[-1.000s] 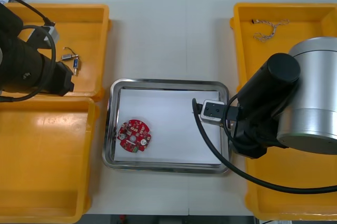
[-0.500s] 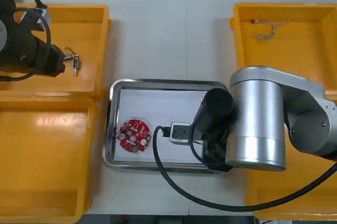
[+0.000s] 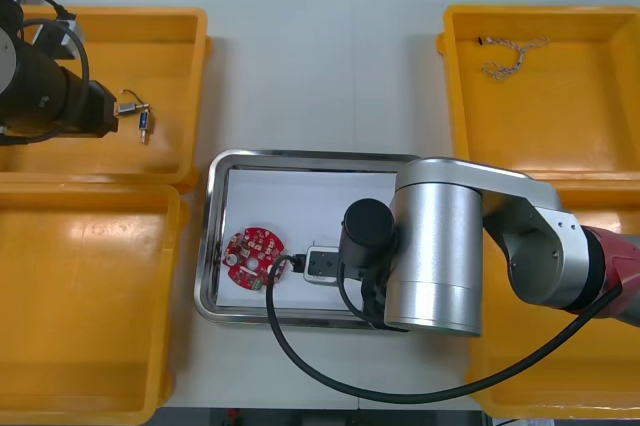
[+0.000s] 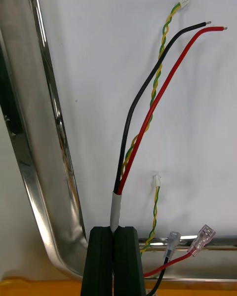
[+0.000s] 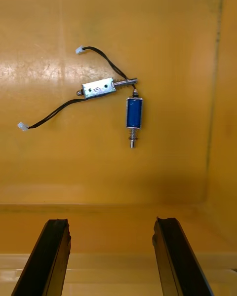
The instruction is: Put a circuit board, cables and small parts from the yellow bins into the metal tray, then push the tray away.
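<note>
Placing cables looks to be the step in hand. The right end effector [image 4: 113, 231] has its black fingers pressed together on the taped stem of a bundle of black, red and twisted yellow-green cables [image 4: 148, 108]. The bundle's free ends fan over the white floor of the shiny rectangular metal tray [image 4: 34, 143], close to its rim. A round red circuit board [image 3: 255, 258] already lies toward the tray's near-left corner.

The left end effector [image 5: 111, 227] hangs empty, fingers wide apart, over the small metal parts [image 5: 106, 87] in the far-left yellow plastic bin [image 3: 165, 21].

The next move probably calls for the right fingers to part and release the bundle clear of the board.
</note>
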`<action>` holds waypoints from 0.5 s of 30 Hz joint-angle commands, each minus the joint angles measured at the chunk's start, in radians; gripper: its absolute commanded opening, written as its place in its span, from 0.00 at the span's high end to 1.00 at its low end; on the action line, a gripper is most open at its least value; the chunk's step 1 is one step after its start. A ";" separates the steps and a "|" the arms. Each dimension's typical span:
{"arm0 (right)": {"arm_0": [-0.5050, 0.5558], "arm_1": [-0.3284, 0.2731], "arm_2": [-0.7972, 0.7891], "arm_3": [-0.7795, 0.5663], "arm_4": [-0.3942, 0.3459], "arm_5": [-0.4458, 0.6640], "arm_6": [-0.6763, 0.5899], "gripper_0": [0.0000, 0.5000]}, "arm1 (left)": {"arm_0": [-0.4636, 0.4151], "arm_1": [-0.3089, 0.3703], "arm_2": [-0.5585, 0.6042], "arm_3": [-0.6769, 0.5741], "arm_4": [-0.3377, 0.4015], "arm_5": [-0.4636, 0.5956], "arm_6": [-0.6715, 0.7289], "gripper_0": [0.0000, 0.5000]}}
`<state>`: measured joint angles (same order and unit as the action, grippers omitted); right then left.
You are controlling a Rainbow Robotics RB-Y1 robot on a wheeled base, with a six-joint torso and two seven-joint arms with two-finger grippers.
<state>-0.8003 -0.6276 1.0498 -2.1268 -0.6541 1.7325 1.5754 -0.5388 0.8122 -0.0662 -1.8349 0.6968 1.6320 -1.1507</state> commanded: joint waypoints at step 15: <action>0.089 0.026 0.016 0.030 0.120 -0.103 0.107 0.99 | -0.112 -0.099 0.023 0.204 0.004 -0.149 -0.155 0.00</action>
<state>-0.7381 -0.6054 1.0553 -2.0867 -0.5500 1.6469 1.6577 -0.5892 0.7433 -0.0662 -1.6589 0.6963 1.5081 -1.1523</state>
